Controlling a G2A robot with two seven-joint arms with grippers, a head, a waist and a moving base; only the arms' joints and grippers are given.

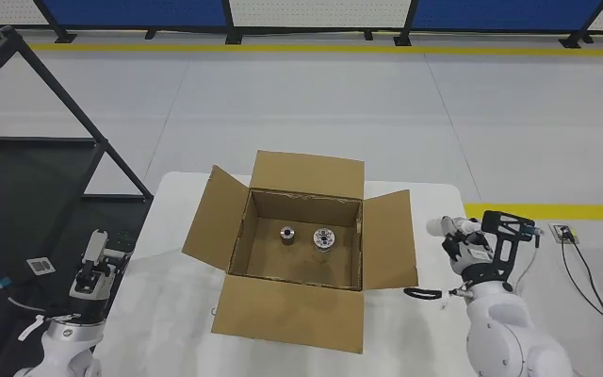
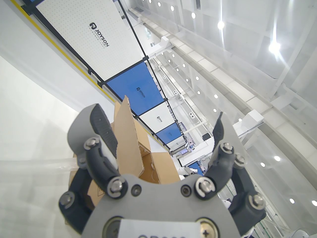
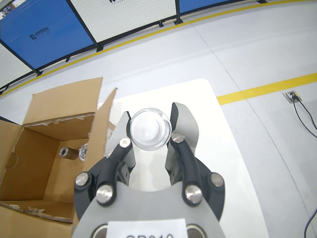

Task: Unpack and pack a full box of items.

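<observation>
R fingers clamp clear cup; L fingers wide apart.

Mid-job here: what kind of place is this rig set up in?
Probably a factory or lab hall, fenced off as a test cell: blue and white partition panels around a grey floor with a yellow floor line, and a high ceiling with rows of lights.

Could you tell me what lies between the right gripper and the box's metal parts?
In the top view, the box's side flap separates right gripper from metal parts.
</observation>
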